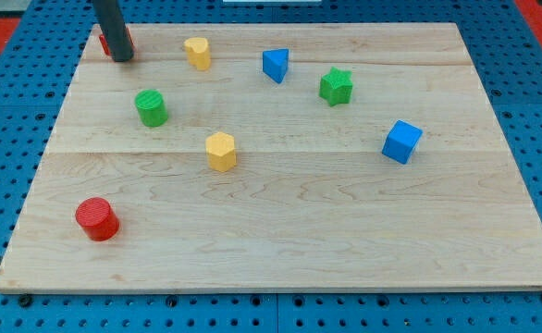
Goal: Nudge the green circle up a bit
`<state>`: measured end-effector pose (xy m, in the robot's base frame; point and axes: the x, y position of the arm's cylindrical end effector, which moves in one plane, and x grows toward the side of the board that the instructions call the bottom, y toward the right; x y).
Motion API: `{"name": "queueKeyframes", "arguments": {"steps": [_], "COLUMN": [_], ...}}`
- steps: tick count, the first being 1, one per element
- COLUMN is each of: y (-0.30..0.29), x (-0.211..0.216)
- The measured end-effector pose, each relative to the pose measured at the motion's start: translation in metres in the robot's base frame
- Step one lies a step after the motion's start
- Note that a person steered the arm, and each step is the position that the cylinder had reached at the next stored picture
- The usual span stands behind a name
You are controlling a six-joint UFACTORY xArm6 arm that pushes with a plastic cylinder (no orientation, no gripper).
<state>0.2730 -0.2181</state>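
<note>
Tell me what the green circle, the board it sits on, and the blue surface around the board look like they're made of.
The green circle looks like matte plastic, possibly 3D-printed: solid even colour, faint ridging, no shine. The board appears to be light unfinished or satin wood, with visible grain and plank seams. The blue surface is a perforated panel with regular holes, likely painted metal or plastic; which one cannot be told. My tip is up-left of the circle.
</note>
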Motion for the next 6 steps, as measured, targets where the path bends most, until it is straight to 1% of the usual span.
{"name": "queueKeyframes", "arguments": {"steps": [1, 2, 3, 4, 5, 6], "y": [0.048, 0.048, 0.022, 0.040, 0.065, 0.059], "x": [0.066, 0.100, 0.102, 0.164, 0.149, 0.136]}}
